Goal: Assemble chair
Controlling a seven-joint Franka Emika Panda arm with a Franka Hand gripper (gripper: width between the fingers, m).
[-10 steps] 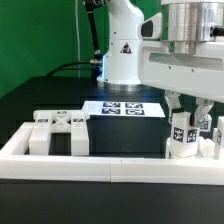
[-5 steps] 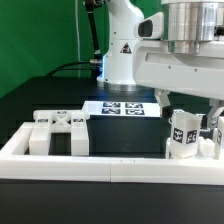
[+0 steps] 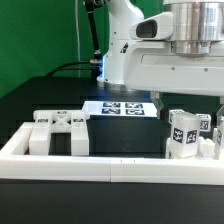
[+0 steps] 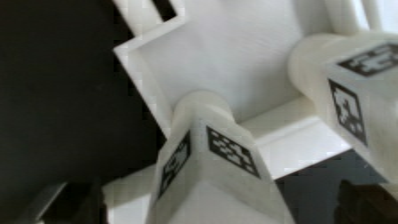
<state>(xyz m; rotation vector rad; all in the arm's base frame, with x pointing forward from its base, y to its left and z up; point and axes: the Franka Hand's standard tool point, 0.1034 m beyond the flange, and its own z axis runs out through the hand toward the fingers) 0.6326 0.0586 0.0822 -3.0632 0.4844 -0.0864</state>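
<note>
Upright white chair parts with black-and-white tags (image 3: 183, 135) stand at the exterior view's right, inside the rail, with more tagged posts (image 3: 207, 126) just behind. Other white blocky chair parts (image 3: 55, 130) sit at the exterior view's left. My gripper (image 3: 190, 102) hangs above the right-hand parts, its body filling the top right. In the wrist view the tagged post (image 4: 214, 150) and a white slab (image 4: 196, 60) fill the picture close below my gripper (image 4: 210, 206). The dark fingers (image 4: 43, 200) stand apart at either side of the post with gaps, so it is open.
A long white low border rail (image 3: 100, 165) runs along the front and the left side. The marker board (image 3: 122, 108) lies behind on the black table. The arm's white base (image 3: 122, 55) stands at the back, before a green backdrop.
My gripper has opened above the right-hand tagged parts and stayed in place. The tagged part stays standing on the table.
</note>
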